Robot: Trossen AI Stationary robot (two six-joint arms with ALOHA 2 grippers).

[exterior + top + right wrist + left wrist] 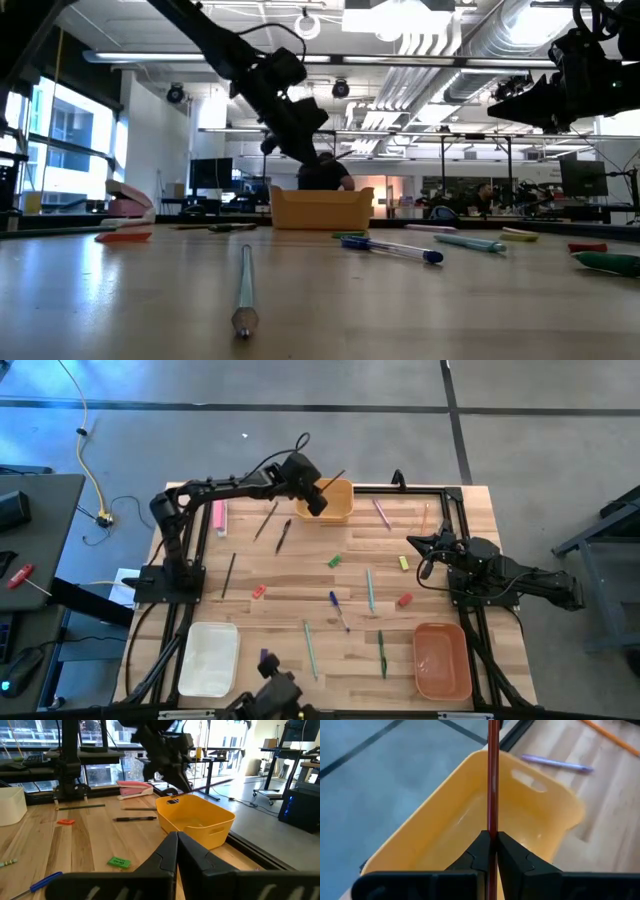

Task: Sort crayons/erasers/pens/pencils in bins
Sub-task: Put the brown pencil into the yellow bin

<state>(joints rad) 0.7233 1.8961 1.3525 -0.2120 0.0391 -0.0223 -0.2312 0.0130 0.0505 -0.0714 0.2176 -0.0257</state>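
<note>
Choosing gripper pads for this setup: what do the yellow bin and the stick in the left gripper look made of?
Yellow bin: looks like smooth moulded plastic, glossy, with a cut-out handle slot. Stick in the left gripper: reddish-brown and thin, probably a lacquered wooden pencil, though the material isn't certain.

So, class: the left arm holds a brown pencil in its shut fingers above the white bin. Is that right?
Not quite. The left gripper does hold the brown pencil in shut fingers, but it hangs above the yellow-orange bin, not the white bin, which sits at the table's opposite edge. The left wrist view and the high view show this.
</note>
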